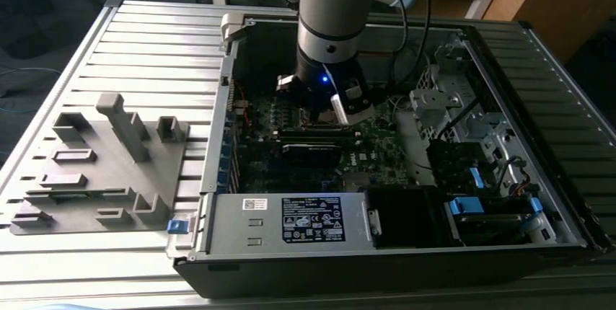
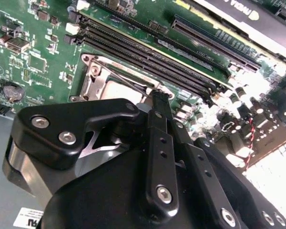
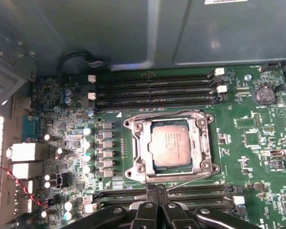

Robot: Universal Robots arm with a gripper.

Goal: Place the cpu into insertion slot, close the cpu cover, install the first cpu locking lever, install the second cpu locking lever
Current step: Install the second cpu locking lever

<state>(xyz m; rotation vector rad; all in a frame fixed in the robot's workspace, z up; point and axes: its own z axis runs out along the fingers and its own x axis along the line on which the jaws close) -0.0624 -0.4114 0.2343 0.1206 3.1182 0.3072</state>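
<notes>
I am hanging my black two-fingered claw [image 3: 156,191] low over the green circuit board [image 1: 260,158] inside the open dark computer case [image 1: 539,144], just beside the socket. In the first wrist view my fingertips [image 3: 151,190] are pressing flat against each other with nothing between them, so the claw is clenched and carrying nothing.

The small square cpu with its silver-grey metal top [image 3: 169,145] is lying in the square, silver-edged insertion slot [image 3: 169,144]. The thin silver cpu cover frame [image 3: 145,152] is sitting down around it, and thin wire locking levers [image 3: 190,178] are running along the frame's edges; whether they are latched I cannot tell.

In the second wrist view my own black linkage [image 2: 133,181] is hiding most of the socket, leaving one metal corner [image 2: 97,78] showing. In the exterior view the arm's grey and blue wrist [image 1: 330,36] is covering the socket.

Fine print is showing on the cpu's top, too small to make out. A white-and-black label [image 1: 313,220] is sitting on the grey metal box [image 1: 288,223] at the case's near edge. A grey plastic parts holder [image 1: 97,173] is standing on the ribbed table [image 1: 144,43] at the exterior view's left.
</notes>
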